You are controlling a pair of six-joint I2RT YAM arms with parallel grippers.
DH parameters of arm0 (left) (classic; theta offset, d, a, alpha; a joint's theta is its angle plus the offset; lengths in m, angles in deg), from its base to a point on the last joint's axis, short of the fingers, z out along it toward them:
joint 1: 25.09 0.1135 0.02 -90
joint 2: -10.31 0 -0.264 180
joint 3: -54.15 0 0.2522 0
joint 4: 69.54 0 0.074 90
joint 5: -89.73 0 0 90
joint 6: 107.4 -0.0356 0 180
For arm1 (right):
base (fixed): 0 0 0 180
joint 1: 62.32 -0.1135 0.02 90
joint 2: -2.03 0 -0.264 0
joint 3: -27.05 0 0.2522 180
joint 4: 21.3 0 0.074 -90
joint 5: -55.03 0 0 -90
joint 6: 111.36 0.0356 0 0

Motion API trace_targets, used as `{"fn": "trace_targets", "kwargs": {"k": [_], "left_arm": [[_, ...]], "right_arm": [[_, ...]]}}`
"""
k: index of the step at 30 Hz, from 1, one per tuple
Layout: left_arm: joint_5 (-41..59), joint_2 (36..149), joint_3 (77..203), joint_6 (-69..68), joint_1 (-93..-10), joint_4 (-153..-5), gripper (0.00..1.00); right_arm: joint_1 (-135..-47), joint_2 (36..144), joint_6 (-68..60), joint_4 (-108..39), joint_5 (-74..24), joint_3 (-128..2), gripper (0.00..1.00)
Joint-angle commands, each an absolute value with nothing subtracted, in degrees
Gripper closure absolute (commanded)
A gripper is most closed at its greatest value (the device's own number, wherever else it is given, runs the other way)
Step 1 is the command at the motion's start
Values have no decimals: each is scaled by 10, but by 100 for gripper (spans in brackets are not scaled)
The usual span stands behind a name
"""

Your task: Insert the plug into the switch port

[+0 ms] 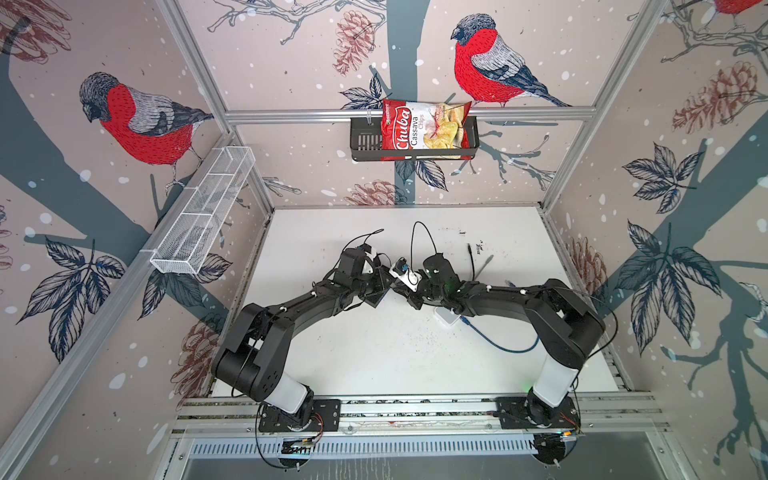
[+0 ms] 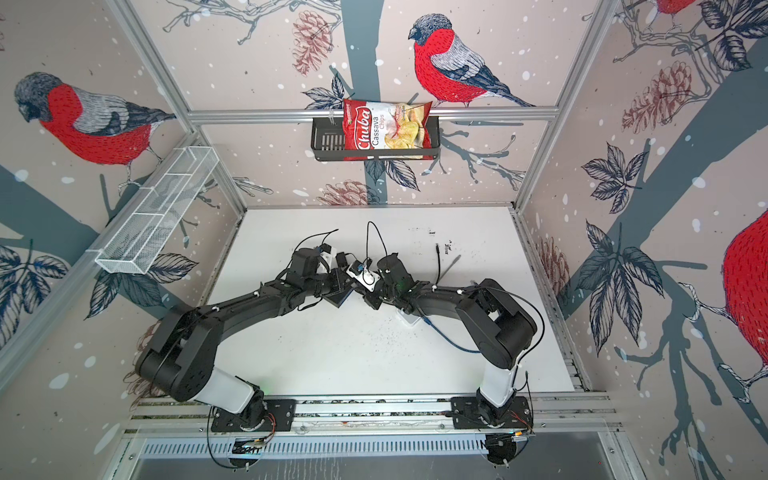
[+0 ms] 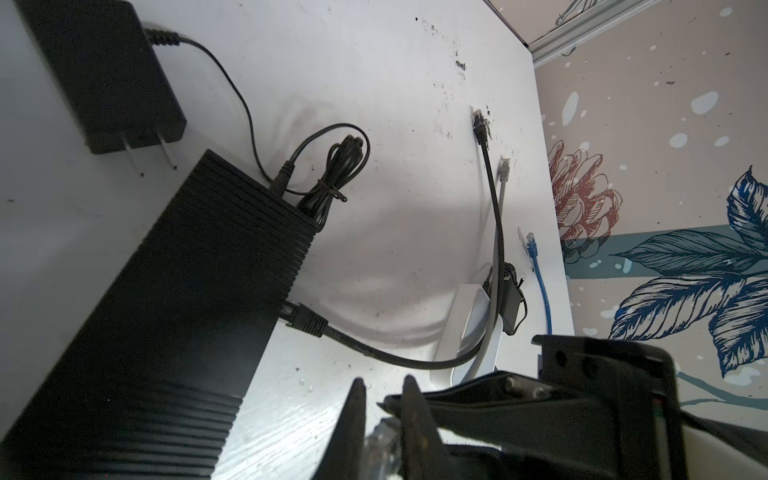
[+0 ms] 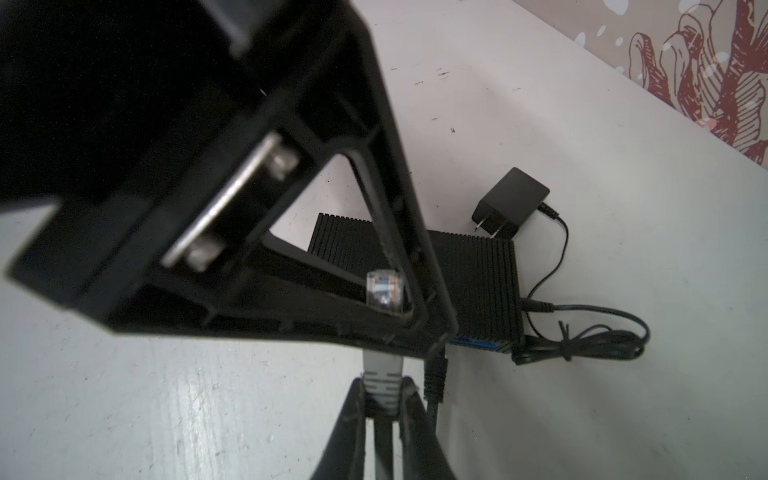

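My left gripper (image 3: 382, 384) is shut on the clear plug (image 3: 382, 440) of a grey cable. My right gripper (image 4: 383, 382) is shut on the same cable's grey ribbed boot (image 4: 382, 374), just behind the plug. In the right wrist view the plug's clear tip (image 4: 384, 293) shows through the left finger's triangular frame. The black ribbed switch (image 3: 187, 291) lies flat on the table, also in the right wrist view (image 4: 478, 278), a short way beyond the plug. A black cable (image 3: 307, 320) sits in one of its ports. In both top views the arms hide part of the switch.
A black power adapter (image 3: 104, 70) and its bundled cord (image 3: 336, 174) lie by the switch. A white box (image 1: 446, 318) sits under the right arm, with a blue cable (image 1: 498, 345) and a loose black cable end (image 3: 480, 124) nearby. The back wall carries a chips bag (image 1: 424, 129).
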State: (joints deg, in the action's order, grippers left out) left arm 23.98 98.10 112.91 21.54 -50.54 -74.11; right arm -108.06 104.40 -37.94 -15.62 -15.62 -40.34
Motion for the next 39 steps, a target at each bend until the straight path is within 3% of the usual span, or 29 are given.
{"fn": "trace_targets", "kwargs": {"k": [1,5,8,20,39], "left_arm": [[248,980,1130,205,-506,-732,81],[218,973,1133,199,-506,-756,41],[179,960,1137,188,-501,-786,24],[134,967,1148,143,-429,-847,25],[124,1095,1204,130,-414,-838,27]], "right_arm": [[-1082,1046,-376,-140,-157,-407,88],[-1084,1043,-373,-161,-157,-405,90],[-1087,1036,-365,-178,-170,-397,91],[-1116,1044,-311,-228,-226,-374,93],[-1156,1143,-262,-311,-306,-479,93]]}}
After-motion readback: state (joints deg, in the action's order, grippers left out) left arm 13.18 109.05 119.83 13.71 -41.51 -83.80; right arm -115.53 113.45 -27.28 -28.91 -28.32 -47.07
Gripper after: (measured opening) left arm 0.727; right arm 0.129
